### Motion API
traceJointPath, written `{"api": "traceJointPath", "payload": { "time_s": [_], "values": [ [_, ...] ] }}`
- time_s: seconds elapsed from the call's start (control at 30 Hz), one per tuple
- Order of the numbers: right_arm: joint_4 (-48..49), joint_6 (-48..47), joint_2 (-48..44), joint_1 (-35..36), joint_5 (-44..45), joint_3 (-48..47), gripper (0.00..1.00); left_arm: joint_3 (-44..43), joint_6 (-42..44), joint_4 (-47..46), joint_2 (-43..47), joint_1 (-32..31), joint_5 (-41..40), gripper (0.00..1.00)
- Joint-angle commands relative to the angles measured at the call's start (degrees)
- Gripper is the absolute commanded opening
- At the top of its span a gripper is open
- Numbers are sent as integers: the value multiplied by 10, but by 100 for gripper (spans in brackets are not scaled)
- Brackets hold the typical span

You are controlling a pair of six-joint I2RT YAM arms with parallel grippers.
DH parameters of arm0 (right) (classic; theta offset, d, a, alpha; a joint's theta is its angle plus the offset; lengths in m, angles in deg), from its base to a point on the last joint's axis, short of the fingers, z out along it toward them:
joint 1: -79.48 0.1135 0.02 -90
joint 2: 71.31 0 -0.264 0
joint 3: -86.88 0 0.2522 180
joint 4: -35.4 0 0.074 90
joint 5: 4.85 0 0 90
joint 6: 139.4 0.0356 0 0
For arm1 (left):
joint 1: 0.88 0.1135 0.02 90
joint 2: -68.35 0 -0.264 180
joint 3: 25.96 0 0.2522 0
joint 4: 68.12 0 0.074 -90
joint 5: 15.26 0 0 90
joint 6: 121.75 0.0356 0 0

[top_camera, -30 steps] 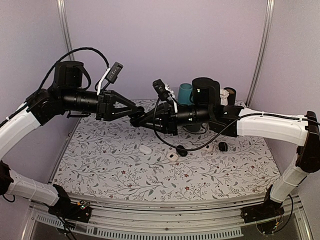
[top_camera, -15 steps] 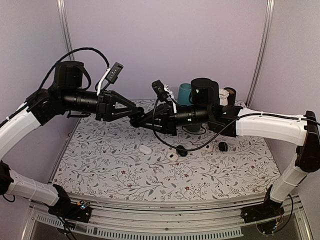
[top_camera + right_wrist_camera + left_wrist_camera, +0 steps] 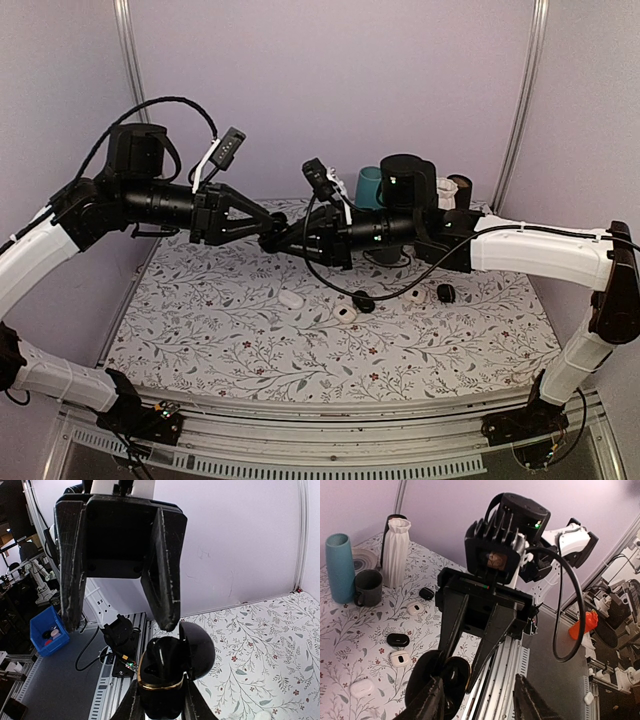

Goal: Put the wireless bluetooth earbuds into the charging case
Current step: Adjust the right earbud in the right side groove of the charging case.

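Charging case [image 3: 160, 672], lid open, contents unclear, clamped in right gripper [image 3: 161, 692]; left gripper [image 3: 120, 625] spread apart

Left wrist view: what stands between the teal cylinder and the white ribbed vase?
A dark grey mug, upright between the teal cylinder and white ribbed vase, shown in the left wrist view.

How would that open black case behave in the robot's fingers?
The charging case, pinched by the right gripper, looks glossy and rounded, so it may slip or twist. Its open lid seems hinged and would probably swing if bumped.
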Motion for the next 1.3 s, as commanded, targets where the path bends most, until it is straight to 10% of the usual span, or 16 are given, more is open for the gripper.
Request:
{"api": "traceJointPath", "payload": {
  "time_s": [0.0,1.27],
  "values": [
    [-1,-1,-3,-2,-1,-20,3,6,12,9,-9,-2,-10,48],
    [-22,-35,-8,12,-12,-17,3,-6,32,-8,-38,-2,-8,41]
  ]
}}
